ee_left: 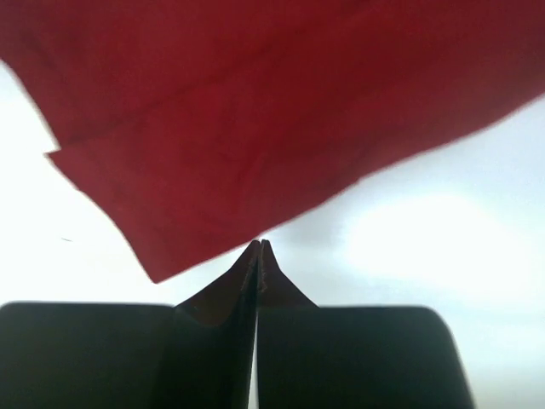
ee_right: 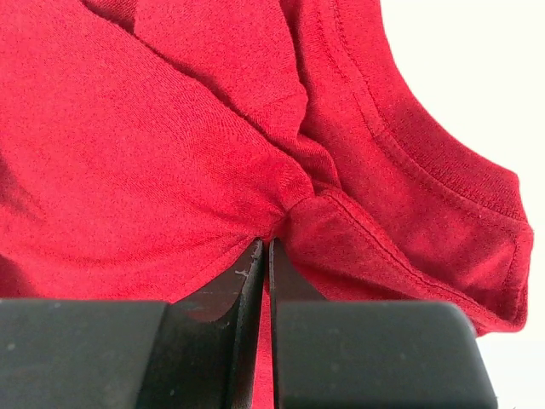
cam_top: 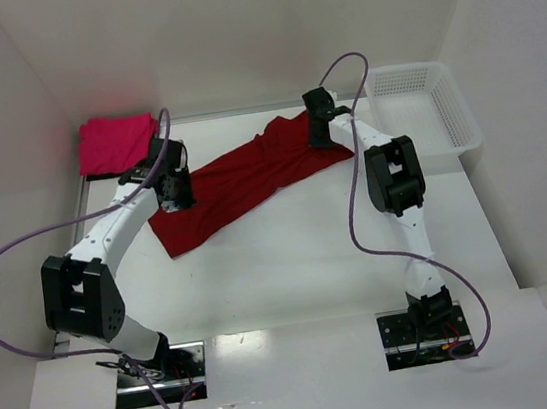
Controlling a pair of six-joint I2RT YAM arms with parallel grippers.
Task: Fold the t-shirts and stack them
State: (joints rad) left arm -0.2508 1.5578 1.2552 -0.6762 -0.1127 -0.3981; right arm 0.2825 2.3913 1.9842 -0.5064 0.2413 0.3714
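Across the far table [cam_top: 293, 273] we see the crimson t-shirt [cam_top: 250, 177] spread diagonally
The pink t-shirt [cam_top: 114, 143] lies folded far left; our right gripper [ee_right: 262, 247] clamps crimson cloth by the collar, our left gripper [ee_left: 260, 247] is closed at its left end, hold unclear

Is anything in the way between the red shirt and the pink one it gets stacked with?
Nothing lies on the table between them. Only the left gripper, shut at the edge of the red t-shirt, sits between it and the folded pink t-shirt in the far left corner. The white basket is away on the right.
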